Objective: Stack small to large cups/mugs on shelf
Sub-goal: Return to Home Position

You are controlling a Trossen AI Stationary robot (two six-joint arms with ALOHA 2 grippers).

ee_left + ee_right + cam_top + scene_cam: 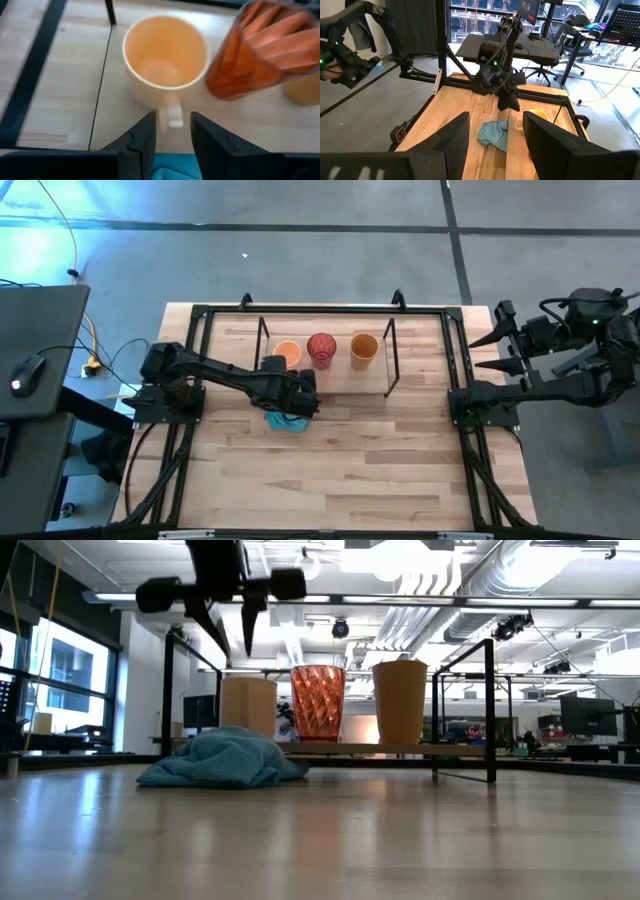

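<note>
Three cups stand upright in a row on the shelf (345,380) at the table's far middle: a light orange mug (288,352) on the left, a red patterned cup (321,348) in the middle, an amber tumbler (364,350) on the right. My left gripper (172,125) hangs open above and just near of the mug (165,60), tilted down. Its fingers are lined up well above the mug's handle (173,112) without touching it. In the low view the left gripper (232,638) is clear above the mug (248,705). My right gripper (497,348) waits open beyond the table's right edge.
A teal cloth (288,421) lies crumpled on the table just near of the shelf, under my left arm. The shelf's black wire frame (390,360) rises at both ends of its board. Bare wood tabletop (400,460) spreads over the near half.
</note>
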